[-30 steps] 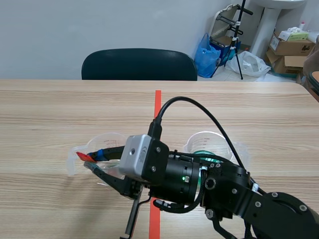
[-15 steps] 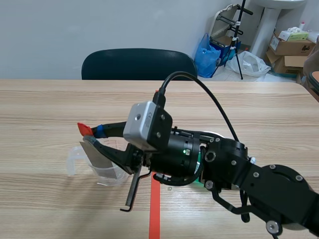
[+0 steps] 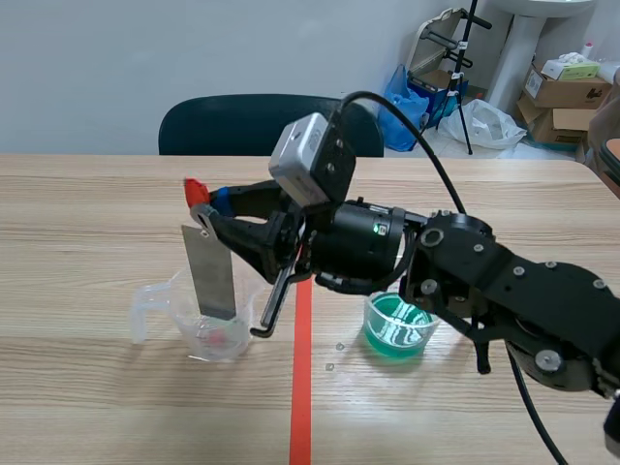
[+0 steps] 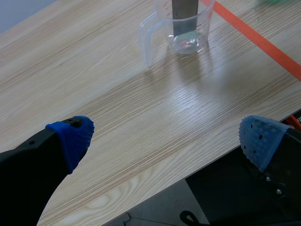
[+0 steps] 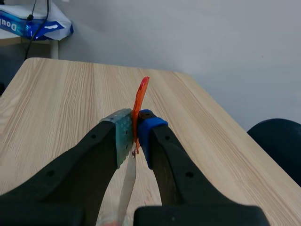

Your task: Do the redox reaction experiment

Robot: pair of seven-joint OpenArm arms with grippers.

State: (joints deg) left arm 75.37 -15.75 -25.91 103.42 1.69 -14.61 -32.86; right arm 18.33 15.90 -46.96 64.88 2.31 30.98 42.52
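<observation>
Scene view, metal strip hanging inside beaker

Makeshift office-type test room: wood-grain table, dark chair against a bare pale wall, cardboard boxes, blue plastic bag and tripod in the corner.

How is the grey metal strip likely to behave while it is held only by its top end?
Probably stiff: the metal strip hangs straight and flat from the right pincer, with no visible sag. It looks thin and likely light, so it may swing or slip in the grip, and could tip the clear cup if dragged sideways.
</observation>
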